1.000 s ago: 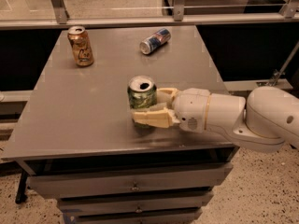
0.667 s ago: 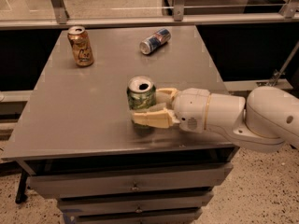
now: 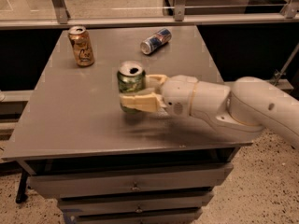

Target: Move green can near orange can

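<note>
- Gripping the green can point(image 3: 130, 80) at mid-table: the gripper point(image 3: 136, 90) comes in from the right, its pale fingers point(image 3: 140, 102) clamped on the can body, one across the near lower side, the other behind on the far right side.
- Green can upright, silver top up, opening visible. Cannot tell whether its base rests on the surface or sits just clear of it; the near finger sits just above the lower edge.
- Arm point(image 3: 219, 107): white, bulky shell, reaching across the right edge of the table point(image 3: 70, 118) from the lower right, roughly level with the tabletop.
- Orange can point(image 3: 81, 46): upright near the far left corner, dark script logo facing the camera. Well apart from the green can, up and to the left of it, bare grey surface between them.
- Blue-and-silver can point(image 3: 155, 41): lying on its side toward the far edge, right of the orange can, tilted diagonally. Touching nothing, and apart from the gripper.
- Table: grey flat top, slight sheen in front of the gripper. Drawers point(image 3: 135, 186) with small pulls stacked under the front edge.
- Behind: a metal rail point(image 3: 140, 21) along the far edge. Speckled floor point(image 3: 261, 190) at lower right.
</note>
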